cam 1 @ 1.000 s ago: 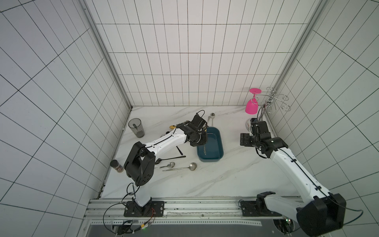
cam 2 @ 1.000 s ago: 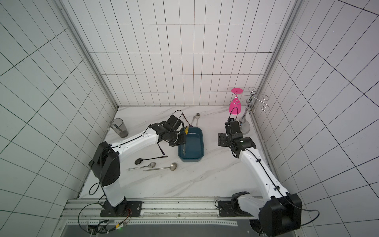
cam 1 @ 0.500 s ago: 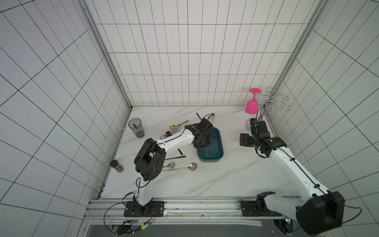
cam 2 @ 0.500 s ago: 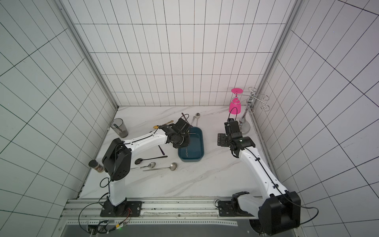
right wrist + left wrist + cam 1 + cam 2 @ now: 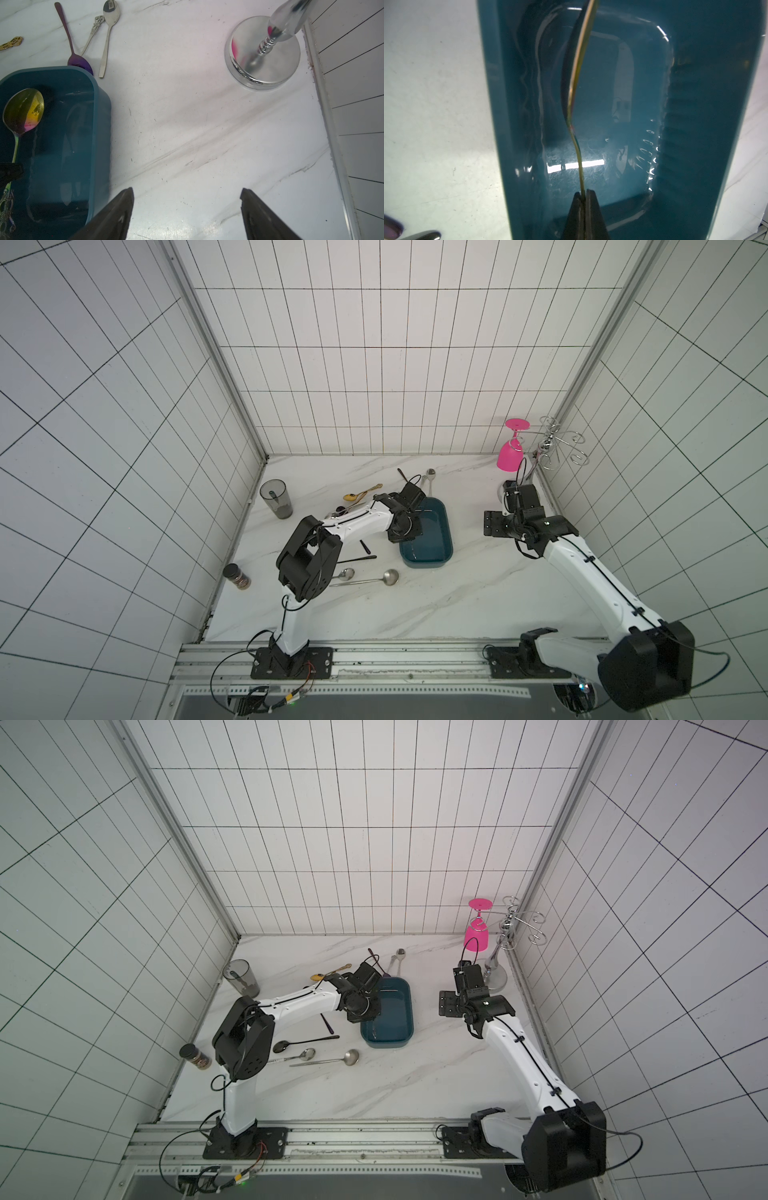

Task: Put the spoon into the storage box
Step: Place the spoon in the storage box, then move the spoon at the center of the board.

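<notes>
The storage box [image 5: 432, 549] [image 5: 392, 1021] is a dark teal shallow tub in the middle of the marble table. My left gripper [image 5: 585, 192] [image 5: 406, 526] is shut on the thin handle of an iridescent gold spoon [image 5: 576, 72]. It holds the spoon edge-on over the inside of the box [image 5: 695, 104]. In the right wrist view the spoon's bowl [image 5: 24, 110] lies within the box's rim [image 5: 99, 108]. I cannot tell whether it touches the floor. My right gripper [image 5: 187, 193] [image 5: 492, 524] stands open over bare table to the right of the box, holding nothing.
Several loose spoons lie around the box: a purple one [image 5: 80, 62] and silver ones [image 5: 108, 31] behind it, a gold one [image 5: 359, 494], and a long silver one [image 5: 365, 578] in front. A smoky cup [image 5: 276, 497], a brown jar [image 5: 237, 576] and a chrome rack [image 5: 261, 54] holding a pink goblet [image 5: 511, 452] stand at the edges.
My left gripper has carried the spoon a little toward the near side and lower, over the box's inside. The right arm has not moved.
</notes>
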{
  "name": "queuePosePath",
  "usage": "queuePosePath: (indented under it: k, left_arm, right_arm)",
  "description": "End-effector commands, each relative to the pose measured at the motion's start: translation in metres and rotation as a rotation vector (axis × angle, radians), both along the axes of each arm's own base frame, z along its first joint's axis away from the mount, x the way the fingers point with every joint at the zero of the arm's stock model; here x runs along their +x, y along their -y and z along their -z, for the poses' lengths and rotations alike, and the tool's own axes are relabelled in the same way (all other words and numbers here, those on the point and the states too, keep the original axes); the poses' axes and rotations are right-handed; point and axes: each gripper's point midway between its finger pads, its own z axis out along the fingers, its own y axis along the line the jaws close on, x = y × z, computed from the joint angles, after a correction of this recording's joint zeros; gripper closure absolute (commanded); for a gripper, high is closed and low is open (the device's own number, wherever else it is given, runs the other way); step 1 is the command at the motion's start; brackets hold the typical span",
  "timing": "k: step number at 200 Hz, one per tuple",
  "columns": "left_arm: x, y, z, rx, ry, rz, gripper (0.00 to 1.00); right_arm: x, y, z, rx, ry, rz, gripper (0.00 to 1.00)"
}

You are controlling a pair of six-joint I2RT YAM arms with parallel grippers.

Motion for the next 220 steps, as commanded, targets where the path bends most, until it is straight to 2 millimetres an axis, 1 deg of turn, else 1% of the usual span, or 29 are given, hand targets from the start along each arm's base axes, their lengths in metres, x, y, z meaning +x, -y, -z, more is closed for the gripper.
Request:
queuePosePath:
  k: [1,19,26,35,59,74,90,112,135,179,202,208,220]
  left_arm:
    - [0.004,-0.003,-0.001,0.000,0.018,-0.017,0.94]
    - [0.005,-0.004,-0.007,-0.005,0.033,-0.015,0.88]
    - [0.005,-0.005,-0.011,-0.006,0.040,-0.017,0.80]
    - [0.005,-0.006,-0.015,-0.008,0.051,-0.017,0.76]
    - [0.007,-0.007,-0.031,-0.022,0.089,-0.013,0.71]
    - [0.009,-0.008,-0.047,-0.036,0.125,-0.010,0.70]
    - [0.012,-0.010,-0.069,-0.063,0.174,-0.004,0.68]
    - [0.017,-0.020,-0.100,-0.089,0.253,-0.001,0.65]
    - [0.023,-0.041,-0.127,-0.100,0.340,-0.007,0.61]
    - [0.040,-0.102,-0.164,-0.097,0.479,-0.053,0.48]
    - [0.040,-0.126,-0.182,-0.049,0.577,-0.027,0.41]
    - [0.039,-0.131,-0.186,-0.033,0.601,-0.019,0.38]
    - [0.038,-0.140,-0.190,-0.012,0.637,0.000,0.36]
  right_arm:
    - [0.000,-0.008,0.014,0.039,-0.047,-0.016,0.16]
    - [0.003,-0.015,0.018,0.063,-0.068,-0.031,0.16]
    - [0.004,-0.018,0.018,0.073,-0.072,-0.038,0.16]
    - [0.006,-0.023,0.019,0.083,-0.077,-0.048,0.16]
    - [0.011,-0.034,0.019,0.094,-0.083,-0.064,0.17]
    - [0.017,-0.040,0.019,0.095,-0.089,-0.065,0.18]
    - [0.025,-0.048,0.017,0.094,-0.093,-0.065,0.18]
    - [0.041,-0.059,0.014,0.094,-0.091,-0.057,0.19]
    - [0.062,-0.076,0.011,0.105,-0.093,-0.051,0.20]
    - [0.105,-0.108,0.016,0.107,-0.115,-0.045,0.23]
    - [0.128,-0.121,0.021,0.113,-0.121,-0.032,0.25]
    - [0.133,-0.125,0.022,0.114,-0.122,-0.029,0.25]
    - [0.144,-0.131,0.025,0.111,-0.124,-0.021,0.26]
